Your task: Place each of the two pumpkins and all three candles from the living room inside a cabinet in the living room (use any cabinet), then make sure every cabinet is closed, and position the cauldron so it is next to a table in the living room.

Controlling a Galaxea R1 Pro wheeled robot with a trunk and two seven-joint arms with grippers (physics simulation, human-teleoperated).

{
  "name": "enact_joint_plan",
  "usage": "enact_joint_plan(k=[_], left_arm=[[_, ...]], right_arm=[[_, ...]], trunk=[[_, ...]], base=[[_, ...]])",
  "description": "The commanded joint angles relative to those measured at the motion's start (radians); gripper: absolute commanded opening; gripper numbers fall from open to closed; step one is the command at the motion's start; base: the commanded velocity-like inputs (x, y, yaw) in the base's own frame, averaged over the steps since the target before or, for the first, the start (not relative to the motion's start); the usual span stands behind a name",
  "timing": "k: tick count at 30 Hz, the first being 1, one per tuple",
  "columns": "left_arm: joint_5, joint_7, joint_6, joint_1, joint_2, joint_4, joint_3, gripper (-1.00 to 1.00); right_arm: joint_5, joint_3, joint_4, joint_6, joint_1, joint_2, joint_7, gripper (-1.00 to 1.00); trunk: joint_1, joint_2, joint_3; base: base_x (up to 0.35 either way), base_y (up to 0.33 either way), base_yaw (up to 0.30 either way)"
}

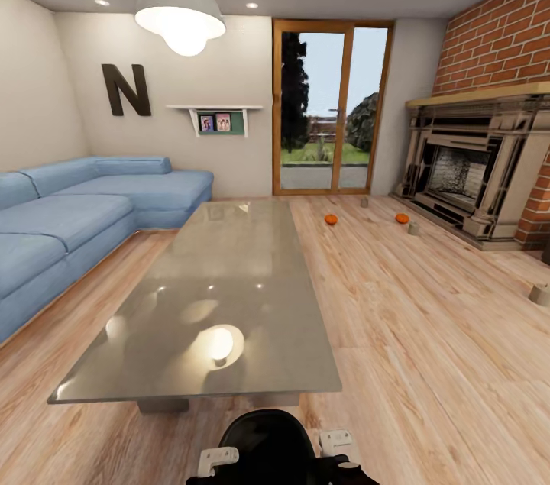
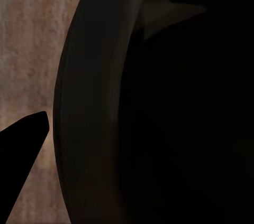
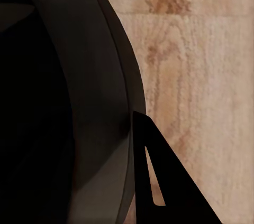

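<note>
Nearest you, bottom centre: cauldron (image 1: 267,443) between both arms, just before the glass table (image 1: 229,294); each wrist view shows its wall against a finger (image 3: 159,182), grip state indeterminable. Far right floor by the fireplace (image 1: 466,179): two pumpkins (image 1: 331,219) (image 1: 402,218), three candles (image 1: 413,227) (image 1: 364,202) (image 1: 539,294).
</note>
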Motion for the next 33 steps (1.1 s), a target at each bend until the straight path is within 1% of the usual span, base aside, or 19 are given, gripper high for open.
enact_joint_plan(k=[1, 7, 14, 23, 33], left_arm=[[0.008, 0.003, 0.001, -0.001, 0.001, -0.006, -0.005, -1.0], [0.008, 0.005, 0.001, -0.001, 0.001, -0.005, -0.005, -1.0], [0.008, 0.006, 0.001, -0.001, 0.001, -0.004, -0.005, -1.0], [0.008, 0.007, 0.001, -0.001, 0.001, -0.004, -0.005, -1.0], [0.008, 0.005, 0.0, -0.001, 0.001, -0.005, -0.005, -1.0]], right_arm=[[-0.026, 0.027, 0.001, 0.006, 0.0, 0.0, -0.006, -1.0], [-0.027, 0.027, 0.001, 0.005, 0.0, 0.0, -0.006, -1.0], [-0.027, 0.027, 0.001, 0.005, 0.0, 0.0, -0.006, -1.0], [-0.027, 0.027, 0.001, 0.005, 0.0, 0.0, -0.006, -1.0], [-0.027, 0.027, 0.001, 0.005, 0.0, 0.0, -0.006, -1.0]], trunk=[[0.0, -0.001, -0.001], [0.0, -0.001, -0.001], [0.027, -0.05, -0.023], [0.031, -0.052, -0.058], [0.031, -0.052, -0.058]], base=[[0.002, 0.0, 0.0], [0.0, 0.0, 0.0], [0.0, 0.0, 0.0], [0.0, 0.0, 0.0], [0.0, 0.0, 0.0]])
